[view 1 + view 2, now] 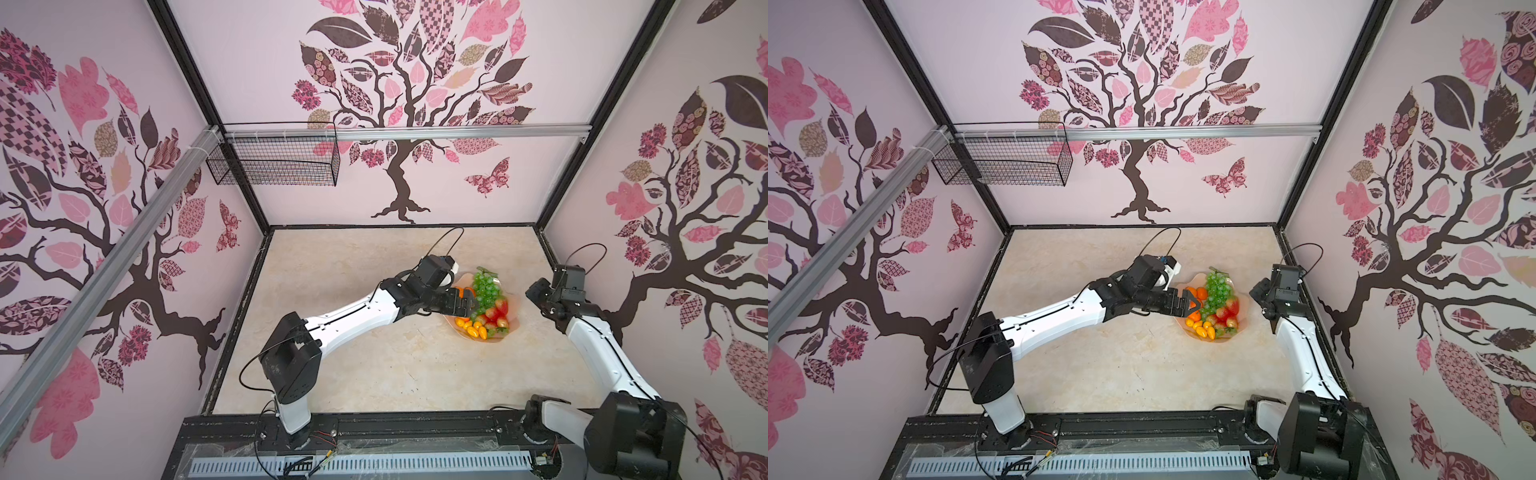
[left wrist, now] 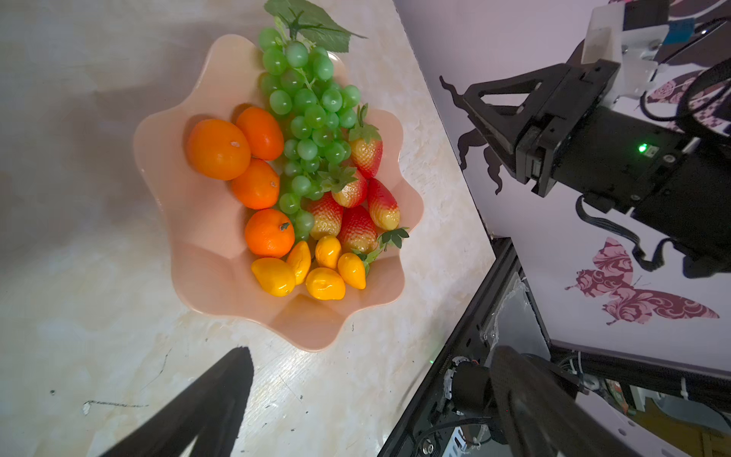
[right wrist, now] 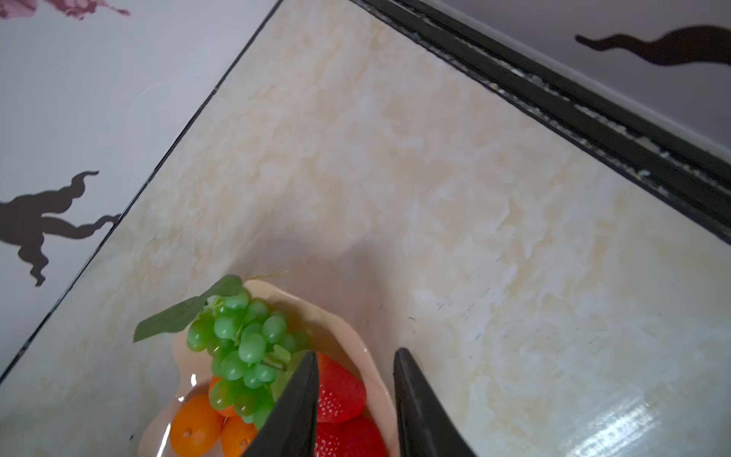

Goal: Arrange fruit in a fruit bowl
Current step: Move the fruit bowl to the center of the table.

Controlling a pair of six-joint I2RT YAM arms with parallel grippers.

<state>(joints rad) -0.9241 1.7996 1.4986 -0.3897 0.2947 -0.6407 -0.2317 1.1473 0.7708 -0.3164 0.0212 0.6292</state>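
Fruit [image 2: 308,158] fills the fruit bowl [image 2: 190,245] near the right wall [image 1: 602,232]; left claw [image 2: 372,352] gapes empty, right claw [image 3: 356,352] mostly shut and empty.

You're in robot test cell, lab rig, not home. Boxed booth: black frame posts [image 1: 185,62], aluminium rail [image 1: 478,132] across back, wall panels papered with tree decal [image 1: 399,124]. Marble-look bench [image 1: 353,353] as floor. Left arm [image 1: 353,309], right arm [image 1: 594,345] bolted to black base rail [image 1: 415,428]. Wire basket [image 1: 282,162] hung from rail.
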